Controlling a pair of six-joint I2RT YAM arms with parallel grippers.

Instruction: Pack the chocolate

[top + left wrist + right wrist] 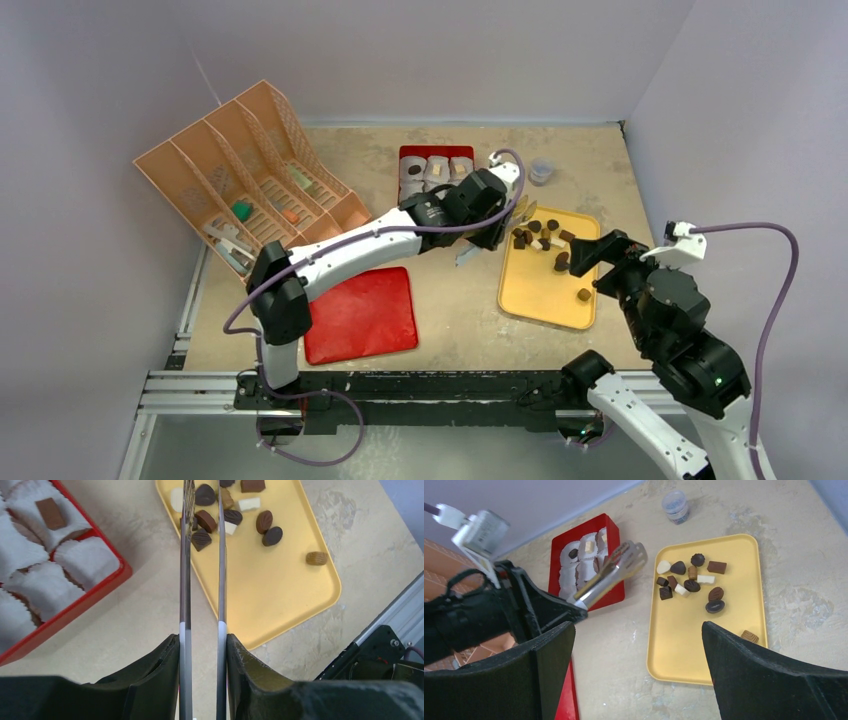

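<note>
Several pieces of chocolate (545, 240), mostly dark brown with a few tan and white, lie at the far end of the yellow tray (530, 305). One tan piece (317, 558) sits apart. My left gripper (202, 637) is shut on the handles of metal tongs (185, 580). The tongs (611, 575) hang raised between the red box (559, 545) and the tray (684, 650), with no piece seen in their tips. A brown piece (50, 513) rests in one of the box's white paper cups. My right gripper (638, 626) stands open above the tray's right edge.
A small grey jar (541, 172) stands behind the tray. The red lid (362, 313) lies flat near the left arm. An orange file rack (250, 185) holding small items fills the far left. Grey walls close the back and sides.
</note>
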